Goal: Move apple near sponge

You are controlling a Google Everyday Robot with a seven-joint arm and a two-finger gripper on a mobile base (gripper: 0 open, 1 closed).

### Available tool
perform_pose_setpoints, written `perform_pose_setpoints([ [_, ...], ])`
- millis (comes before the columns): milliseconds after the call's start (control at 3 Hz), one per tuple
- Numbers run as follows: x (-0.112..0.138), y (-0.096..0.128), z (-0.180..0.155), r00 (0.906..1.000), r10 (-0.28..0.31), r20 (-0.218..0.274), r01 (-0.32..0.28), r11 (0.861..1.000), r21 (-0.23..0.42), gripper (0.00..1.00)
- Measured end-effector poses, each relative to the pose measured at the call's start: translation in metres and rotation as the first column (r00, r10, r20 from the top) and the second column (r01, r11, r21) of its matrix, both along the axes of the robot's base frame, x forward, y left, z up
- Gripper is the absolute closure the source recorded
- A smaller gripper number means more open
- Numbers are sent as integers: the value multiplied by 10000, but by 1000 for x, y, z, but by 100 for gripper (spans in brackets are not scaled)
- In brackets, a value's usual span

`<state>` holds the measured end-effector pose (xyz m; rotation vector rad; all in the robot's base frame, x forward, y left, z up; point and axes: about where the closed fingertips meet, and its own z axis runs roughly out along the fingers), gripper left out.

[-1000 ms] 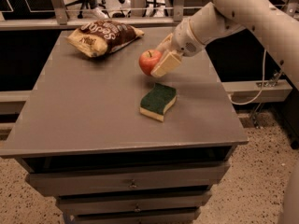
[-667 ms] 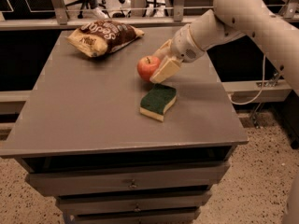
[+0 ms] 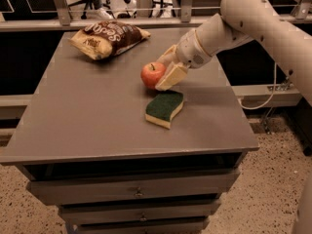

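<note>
The red apple [image 3: 152, 74] with a short dark stem is being released by my opening gripper [image 3: 165, 68], just behind the sponge and on the table. One pale finger [image 3: 171, 77] lies against the apple's right side and the other reaches behind it. The sponge [image 3: 165, 108], dark green on top with a pale yellow base, lies flat on the grey table [image 3: 87, 126], a short gap in front of the apple. My white arm [image 3: 243, 18] comes in from the upper right.
A brown chip bag [image 3: 107, 38] lies at the table's back left. A metal railing [image 3: 146, 9] runs behind the table. Drawers [image 3: 139, 191] are below the front edge. A cable [image 3: 270, 89] hangs at the right.
My gripper has carried the apple forward and slightly left, lower and closer to the sponge. The sponge has shifted slightly forward; the chip bag has not moved.
</note>
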<state>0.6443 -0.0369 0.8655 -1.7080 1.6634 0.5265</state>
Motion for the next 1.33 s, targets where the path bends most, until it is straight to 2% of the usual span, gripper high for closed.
perform_pose_setpoints([
  [667, -17, 22, -6, 9958, 893, -224, -895, 9959, -107, 1],
  [1000, -20, 28, -6, 9931, 1150, -222, -1153, 9932, -136, 0],
  [1333, -21, 29, -4, 9931, 1154, -184, -1155, 9933, -36, 0],
])
